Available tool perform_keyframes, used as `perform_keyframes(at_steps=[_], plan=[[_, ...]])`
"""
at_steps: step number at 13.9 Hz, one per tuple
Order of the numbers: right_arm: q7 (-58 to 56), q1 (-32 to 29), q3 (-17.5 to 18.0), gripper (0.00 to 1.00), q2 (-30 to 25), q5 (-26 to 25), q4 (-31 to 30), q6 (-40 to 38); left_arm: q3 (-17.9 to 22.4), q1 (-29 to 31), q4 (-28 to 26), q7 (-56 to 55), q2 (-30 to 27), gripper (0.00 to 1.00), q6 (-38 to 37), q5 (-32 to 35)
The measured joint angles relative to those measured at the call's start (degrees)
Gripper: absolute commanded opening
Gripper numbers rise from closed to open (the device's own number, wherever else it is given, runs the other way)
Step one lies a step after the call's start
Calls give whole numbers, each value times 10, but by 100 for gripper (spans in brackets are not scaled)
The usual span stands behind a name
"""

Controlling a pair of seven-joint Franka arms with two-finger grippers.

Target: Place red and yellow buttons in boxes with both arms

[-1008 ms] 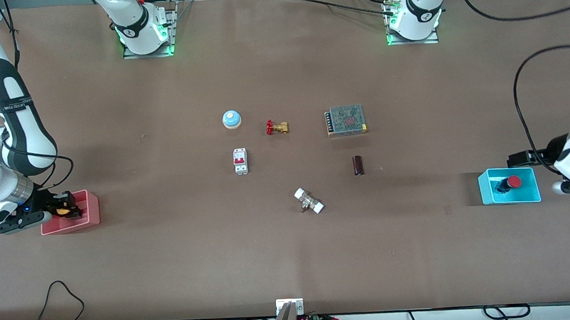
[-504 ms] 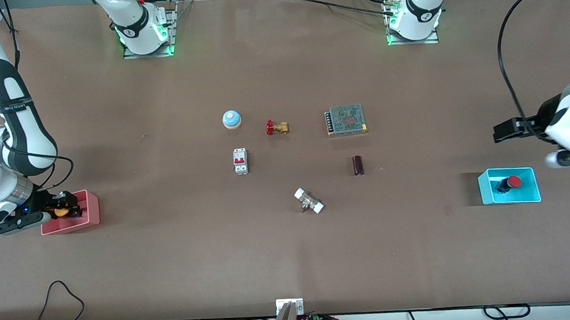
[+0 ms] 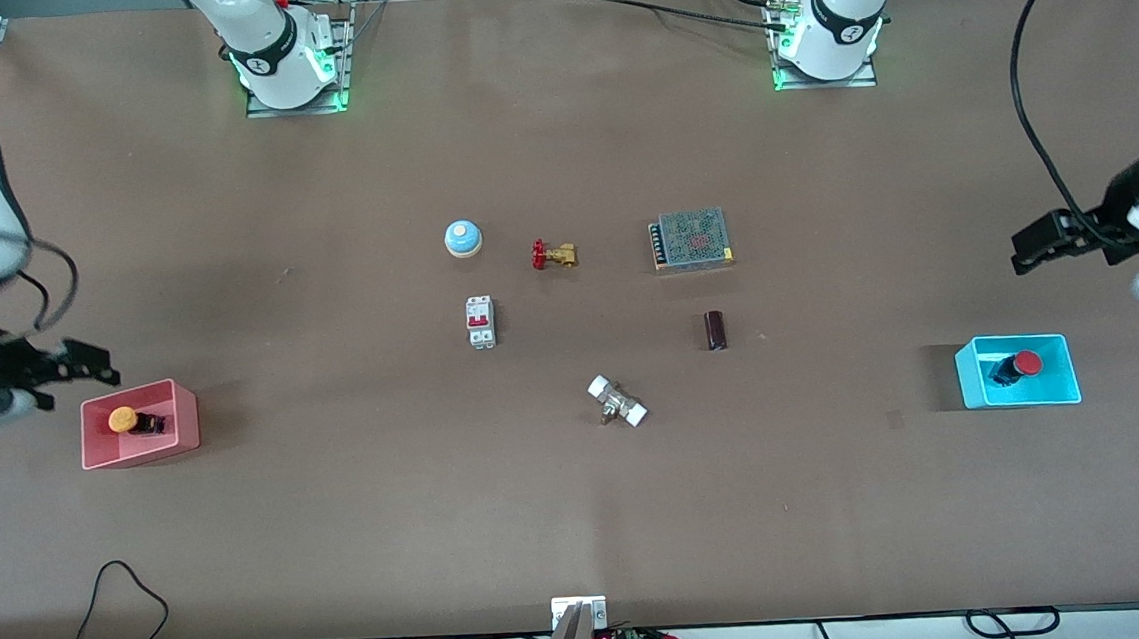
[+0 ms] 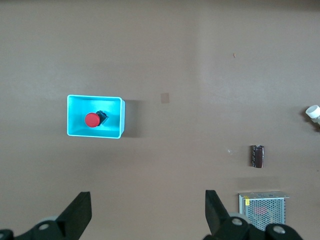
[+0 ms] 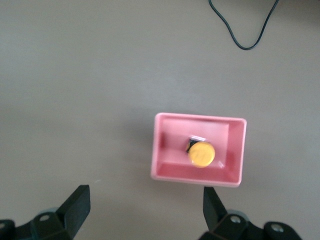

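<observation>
The orange-yellow button lies on its side in the pink-red box at the right arm's end of the table. My right gripper is open and empty, up in the air beside that box. The right wrist view shows the button in the box with my fingers wide apart. The red button lies in the cyan box at the left arm's end. My left gripper is open and empty, above the table beside that box. The left wrist view shows that button and box.
Mid-table stand a blue dome bell, a brass valve with a red handle, a metal mesh power supply, a white circuit breaker, a dark cylinder and a white-ended fitting. A black cable loop lies near the front edge.
My right gripper let go of the yellow button, which now lies in the pink-red box, and rose away from it. My left gripper rose clear of the cyan box.
</observation>
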Motion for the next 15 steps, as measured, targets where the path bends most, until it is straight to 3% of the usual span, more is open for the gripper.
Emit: perform_keyframes(at_steps=[3, 7, 11, 15], plan=[[130, 55, 2, 100, -84, -46, 1, -84, 1, 5, -100, 15, -87, 100, -41, 0], [212, 131, 0, 100, -138, -71, 25, -175, 0, 6, -102, 23, -112, 100, -86, 0], [217, 179, -57, 100, -133, -37, 50, -210, 0, 6, -92, 24, -104, 100, -86, 0], [218, 183, -64, 100, -123, -37, 53, -245, 0, 6, -90, 32, -102, 100, -85, 0]])
